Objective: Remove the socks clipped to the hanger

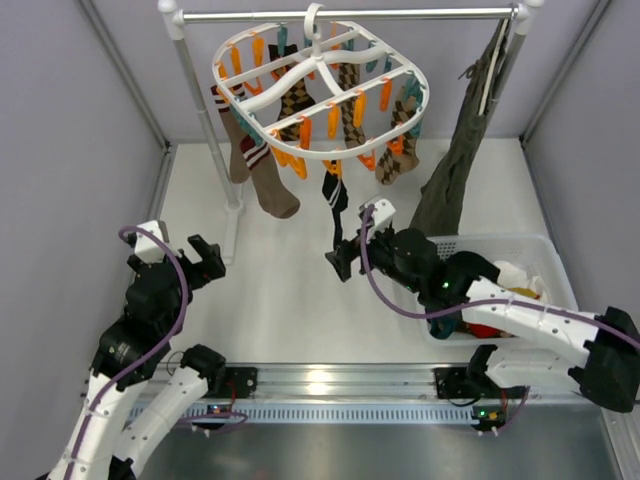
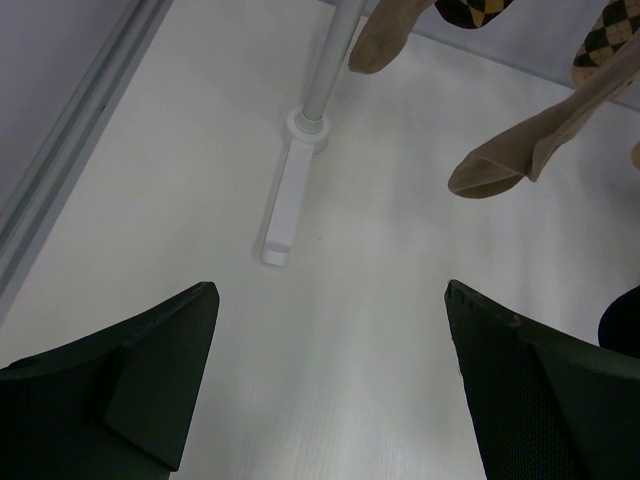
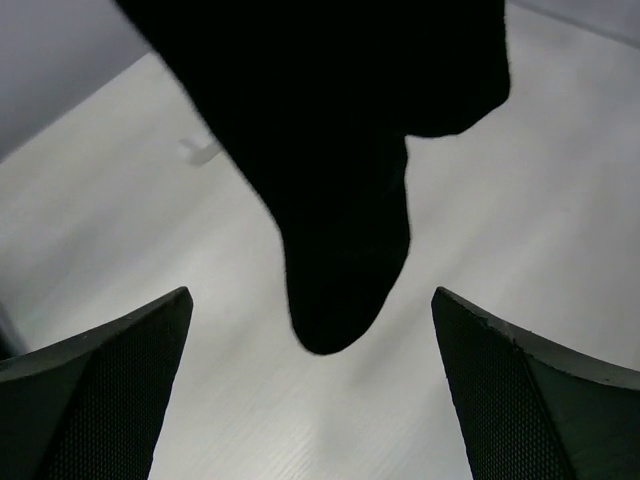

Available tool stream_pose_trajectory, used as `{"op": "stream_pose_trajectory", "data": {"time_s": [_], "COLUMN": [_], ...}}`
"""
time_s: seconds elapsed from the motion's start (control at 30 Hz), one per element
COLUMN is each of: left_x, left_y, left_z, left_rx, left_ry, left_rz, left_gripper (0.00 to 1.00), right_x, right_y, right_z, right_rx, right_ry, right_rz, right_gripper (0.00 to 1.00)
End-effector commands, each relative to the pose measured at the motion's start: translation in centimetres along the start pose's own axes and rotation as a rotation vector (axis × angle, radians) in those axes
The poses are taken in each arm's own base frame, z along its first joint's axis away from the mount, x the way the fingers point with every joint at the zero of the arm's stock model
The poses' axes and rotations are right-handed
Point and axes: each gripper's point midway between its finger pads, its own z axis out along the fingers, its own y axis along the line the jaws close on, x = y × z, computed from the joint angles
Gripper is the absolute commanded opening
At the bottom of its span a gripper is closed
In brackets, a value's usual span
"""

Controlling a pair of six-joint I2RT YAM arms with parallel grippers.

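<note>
Right tool (image 3: 310, 292) spread; dark sock (image 3: 340, 150) dangling ahead.

metal rail (image 1: 350, 14) across the top on white posts (image 1: 205, 110), left post's foot (image 2: 285, 210) flat on white table (image 1: 280, 300), long olive-green garment (image 1: 465, 140) hanging at rail's right end, white plastic bin (image 1: 500, 240) beneath it, red cloth (image 1: 484, 330) inside

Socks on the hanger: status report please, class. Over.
Left pincer open, off to the side. Right pincer open at the dark sock, not gripping. Brown socks clipped on hanger. Nothing blocking.
</note>
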Motion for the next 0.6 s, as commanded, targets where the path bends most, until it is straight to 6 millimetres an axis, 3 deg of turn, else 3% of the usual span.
{"op": "stream_pose_trajectory", "data": {"time_s": [0.0, 0.03, 0.1, 0.17, 0.27, 0.3, 0.37, 0.4, 0.43, 0.57], "left_x": [-0.3, -0.4, -0.7, -0.8, -1.3, -2.1, -2.9, -4.2, -4.6, -6.3], "left_y": [-0.3, -0.2, -0.1, -0.1, -1.2, -2.0, -3.7, -4.8, -5.5, -11.8], "left_z": [-0.2, -0.2, -0.1, 0.1, 0.3, 0.0, -0.4, -0.9, -1.1, -2.5], "left_rx": [0.022, 0.017, 0.004, -0.01, 0.02, 0.054, 0.127, 0.164, 0.191, 0.462], "left_ry": [-0.016, -0.017, -0.024, -0.019, 0.003, -0.001, 0.013, 0.007, 0.017, 0.103], "left_rz": [-0.009, -0.009, -0.008, -0.005, -0.006, -0.021, -0.046, -0.083, -0.1, -0.167], "left_gripper": [0.98, 0.98, 0.98, 0.98, 0.98, 0.98, 0.98, 0.98, 0.98, 0.98], "right_x": [-5.9, -4.8, -4.7, -3.9, -3.0, -2.8, -2.5, -2.4, -2.4, -2.2], "right_y": [-2.5, -2.5, -1.9, -1.9, -2.5, -2.6, -2.9, -2.7, -2.6, -1.8], "right_z": [1.4, 2.5, 3.4, 4.4, 4.8, 4.9, 4.6, 4.5, 4.4, 4.1], "right_rx": [0.255, 0.268, 0.286, 0.321, 0.373, 0.379, 0.4, 0.394, 0.398, 0.409], "right_ry": [-0.216, -0.186, -0.187, -0.199, -0.232, -0.243, -0.266, -0.27, -0.277, -0.282], "right_rz": [-0.074, -0.091, -0.111, -0.116, -0.097, -0.091, -0.079, -0.081, -0.08, -0.087], "right_gripper": [0.99, 1.0, 0.98, 0.9, 0.69, 0.52, 0.3, 0.12, 0.03, 0.0]}}
